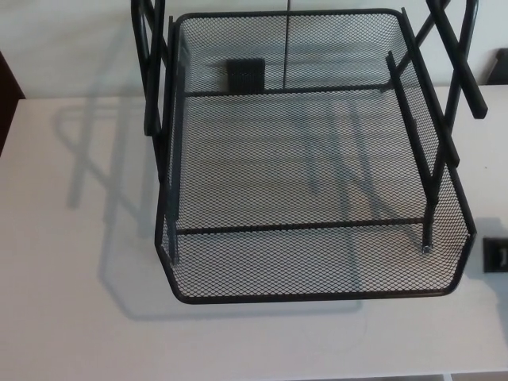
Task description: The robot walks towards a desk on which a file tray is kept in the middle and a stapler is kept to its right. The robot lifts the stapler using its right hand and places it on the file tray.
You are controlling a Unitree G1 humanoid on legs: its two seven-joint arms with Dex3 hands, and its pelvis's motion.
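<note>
A black wire-mesh file tray (pixel 317 295) fills the middle of the head view and stands on a white desk (pixel 79 262). Its upper tier is empty, and black support bars (pixel 432 159) rise at both sides. At the right edge of the picture, just past the tray's front right corner, a small black object (pixel 497 255) lies on the desk. It looks like the stapler, but the frame cuts most of it off. Neither of my hands shows.
Behind the tray, a small black block (pixel 244 74) shows through the mesh against the pale wall. A dark shape (pixel 498 67) sits at the top right edge. Dark furniture (pixel 6 99) borders the desk at far left. The desk's front edge runs along the bottom.
</note>
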